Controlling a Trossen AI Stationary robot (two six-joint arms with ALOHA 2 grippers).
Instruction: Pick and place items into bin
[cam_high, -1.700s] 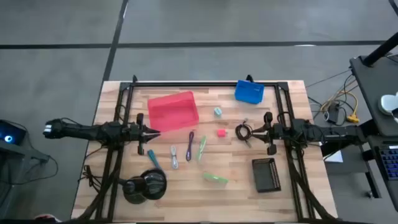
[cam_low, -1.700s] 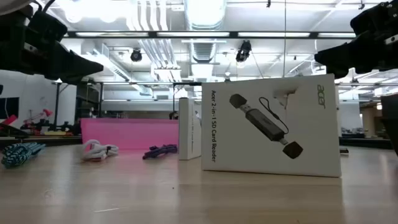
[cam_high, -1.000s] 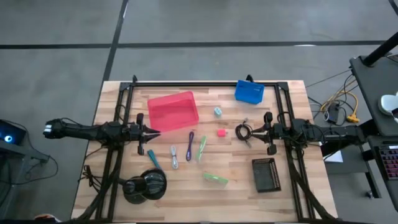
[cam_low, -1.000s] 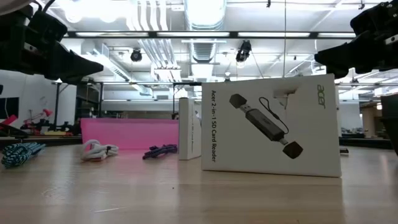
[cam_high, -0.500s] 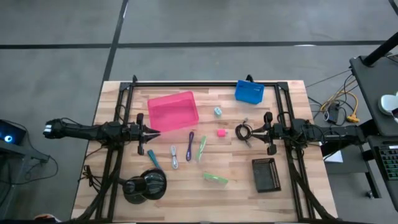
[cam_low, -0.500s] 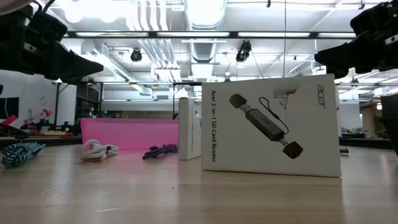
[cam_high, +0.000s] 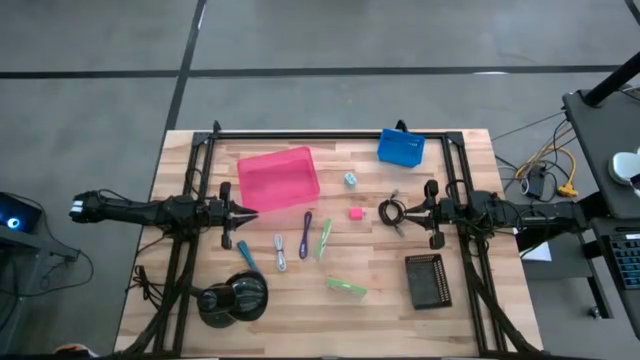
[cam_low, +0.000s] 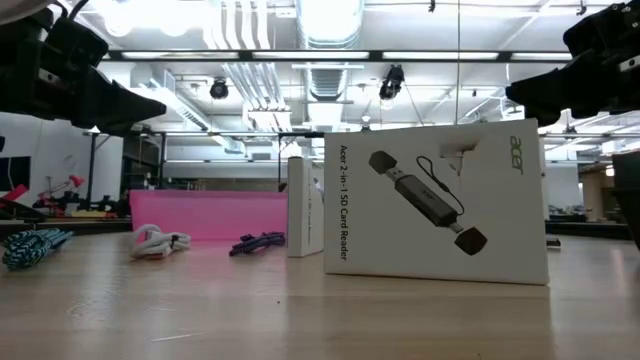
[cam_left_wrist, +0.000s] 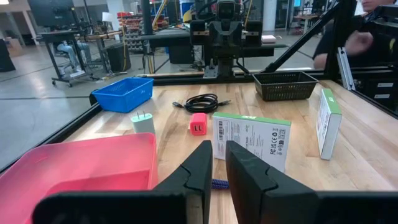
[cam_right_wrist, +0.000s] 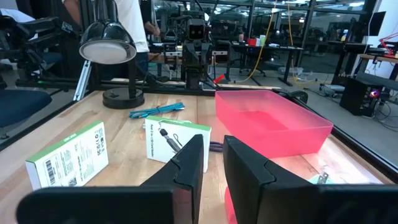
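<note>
High view showed the black coiled cable (cam_high: 391, 212) lying on the tabletop (cam_high: 470, 320) at centre right, just left of the right gripper (cam_high: 418, 211), its jaws narrowly parted; the left gripper (cam_high: 250, 212), also narrow, waited beside the pink bin (cam_high: 278, 178).

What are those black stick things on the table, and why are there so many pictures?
They are two robot arms. One camera looks down from above, one sits at table height, and each arm carries its own. The left pincer waits beside the pink bin; the right pincer waits by a black coiled cable. Both hold nothing. On the wooden table lie a pink cube, a blue tray, a black basket and a black lamp.
</note>
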